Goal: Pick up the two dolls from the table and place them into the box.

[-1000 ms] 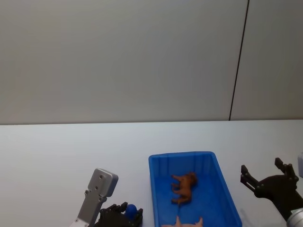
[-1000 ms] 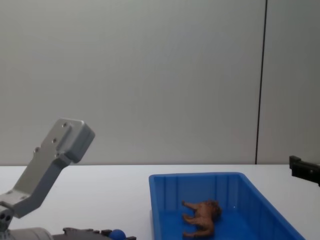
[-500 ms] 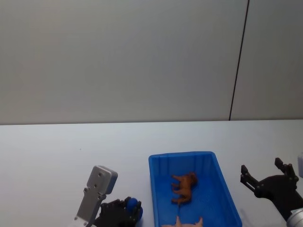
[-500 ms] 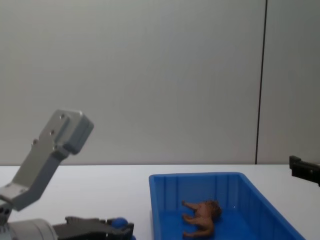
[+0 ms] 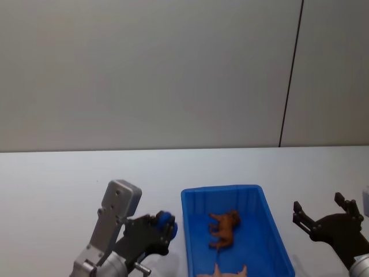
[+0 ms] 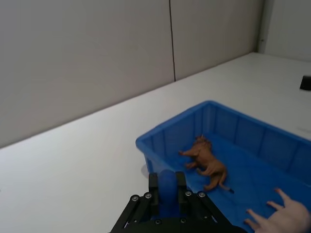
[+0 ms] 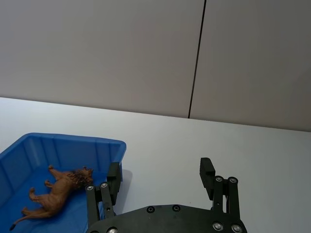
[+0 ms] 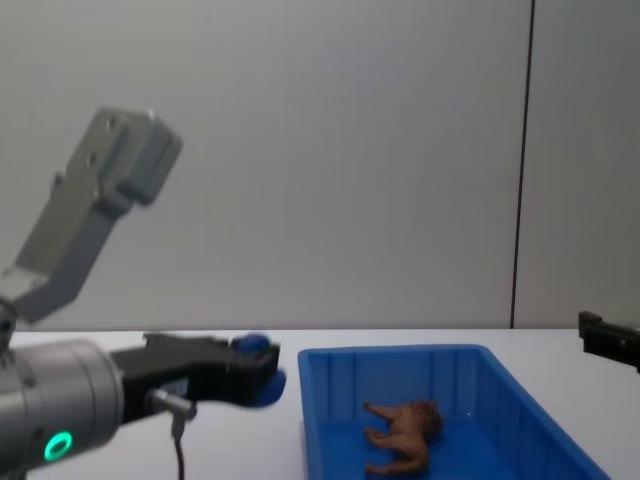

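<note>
Blue doll (image 5: 166,219) clamped in left gripper (image 5: 162,226) beside box (image 5: 253,249); no labels legible

Even, soft indoor light, moderately bright, no glare on the white table (image 5: 57,184), faint soft shadow beside the blue box (image 6: 146,167), wall flat grey, left hand (image 8: 262,372) slightly blurred close to the chest view, colours muted

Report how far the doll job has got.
Done: the brown doll lies on its side inside the blue box. In hand: the left gripper is shut on the dark-blue doll, held above the table just left of the box. Left: carry it over the rim and release. The right gripper waits open beside the box.
</note>
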Tool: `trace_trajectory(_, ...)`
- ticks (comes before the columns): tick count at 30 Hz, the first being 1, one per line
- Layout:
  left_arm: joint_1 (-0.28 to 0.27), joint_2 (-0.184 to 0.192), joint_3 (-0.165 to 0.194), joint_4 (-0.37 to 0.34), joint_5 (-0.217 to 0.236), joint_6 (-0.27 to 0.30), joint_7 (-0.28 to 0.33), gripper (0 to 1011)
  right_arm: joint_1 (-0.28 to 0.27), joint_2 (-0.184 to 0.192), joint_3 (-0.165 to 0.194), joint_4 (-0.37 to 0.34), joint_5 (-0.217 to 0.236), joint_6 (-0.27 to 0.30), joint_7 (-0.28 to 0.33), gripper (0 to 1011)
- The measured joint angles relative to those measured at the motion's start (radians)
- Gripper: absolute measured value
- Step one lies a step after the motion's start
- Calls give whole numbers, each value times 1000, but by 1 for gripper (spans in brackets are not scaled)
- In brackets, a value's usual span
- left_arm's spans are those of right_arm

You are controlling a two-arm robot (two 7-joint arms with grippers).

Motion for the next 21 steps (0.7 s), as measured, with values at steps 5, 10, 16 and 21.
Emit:
trace_trajectory(5, -13, -2, -4, -16, 4, -19, -38, 171, 0, 0, 0, 0, 0, 0, 0, 1001)
trace_trajectory(10, -32, -11, -5, -21, 5, -42, -95, 141, 0, 0, 0, 0, 0, 0, 0, 1001)
trace_trajectory(16, -52, -26, -2, -16, -2, -62, -160, 316, 0, 0, 0, 0, 0, 0, 0, 1001)
trace_trajectory(21, -78, -50, 7, 3, -11, -79, -226, 478, 0, 0, 0, 0, 0, 0, 0, 1001)
